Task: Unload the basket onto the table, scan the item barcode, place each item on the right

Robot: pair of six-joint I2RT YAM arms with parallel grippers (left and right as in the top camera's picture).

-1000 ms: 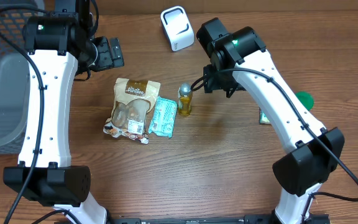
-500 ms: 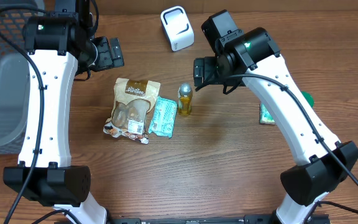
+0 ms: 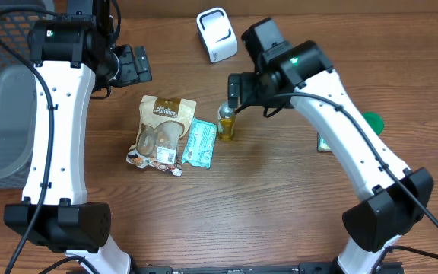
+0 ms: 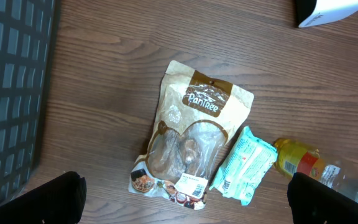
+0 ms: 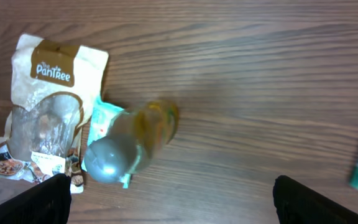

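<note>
A small bottle of yellow liquid with a silver cap (image 3: 226, 122) stands upright mid-table, next to a teal packet (image 3: 200, 142) and a brown PanTree snack bag (image 3: 162, 131). The white barcode scanner (image 3: 217, 34) sits at the back. My right gripper (image 3: 239, 88) hovers just above and to the right of the bottle, open and holding nothing. In the right wrist view the bottle (image 5: 129, 146) lies left of the middle of the gap in the right gripper (image 5: 179, 205). My left gripper (image 3: 134, 65) hangs open above the table behind the bag, empty (image 4: 182, 202).
A dark mesh basket (image 3: 6, 84) with a grey bin in it fills the left edge. A teal package (image 3: 322, 143) and a green object (image 3: 371, 120) lie to the right, under the right arm. The scanner's corner (image 4: 328, 9) shows in the left wrist view.
The right gripper has opened wider and swung left, from beside the bottle to above it. The left arm and the items have not moved.
</note>
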